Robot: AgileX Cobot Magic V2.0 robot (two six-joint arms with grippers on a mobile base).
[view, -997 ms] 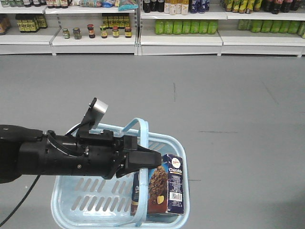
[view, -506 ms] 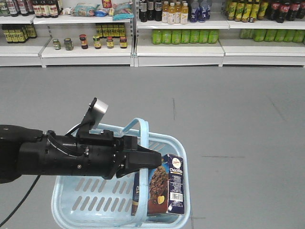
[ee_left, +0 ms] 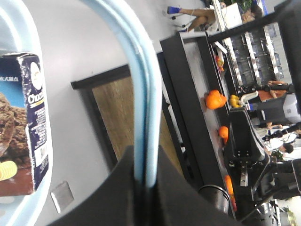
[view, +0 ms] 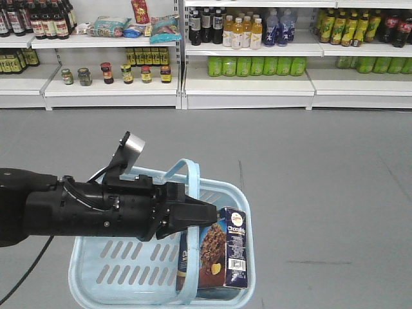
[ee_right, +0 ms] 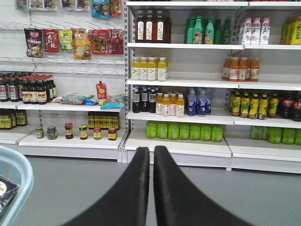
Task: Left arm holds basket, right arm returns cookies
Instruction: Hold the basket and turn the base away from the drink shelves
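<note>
Grip check on your left side: the left gripper [view: 205, 215] is clamped on the arched handle [view: 190, 168] of the light blue basket [view: 76, 270]. The left wrist view confirms it, with the handle [ee_left: 141, 94] running straight down into the dark fingers [ee_left: 117, 188], which pinch it from both sides. Your left arm [view: 77, 212] reaches in from the left edge, stretched out level across the basket, and its small silver camera [view: 133, 147] is tilted up on its stalk. The cookies [view: 222, 254], a navy-and-brown box, stand upright inside the basket, tucked against the right-hand wall near the front corner, just below and beside the gripper tip. From the left wrist you see the same box [ee_left: 21, 132] inside the pale blue rim, apart from the handle. On your right side, the right gripper [ee_right: 151, 188] has its two black fingers [ee_right: 131, 193] pressed nearly together, only a thin slit showing and nothing between them. A curve of the basket rim [ee_right: 16, 181] peeks in at that view's lower left. The gripper faces the store shelves [ee_right: 178, 141] across the grey floor [ee_right: 70, 188], with green bottles [ee_right: 186, 132] and a row of small jars [ee_right: 75, 132] on the lower tiers.
</note>
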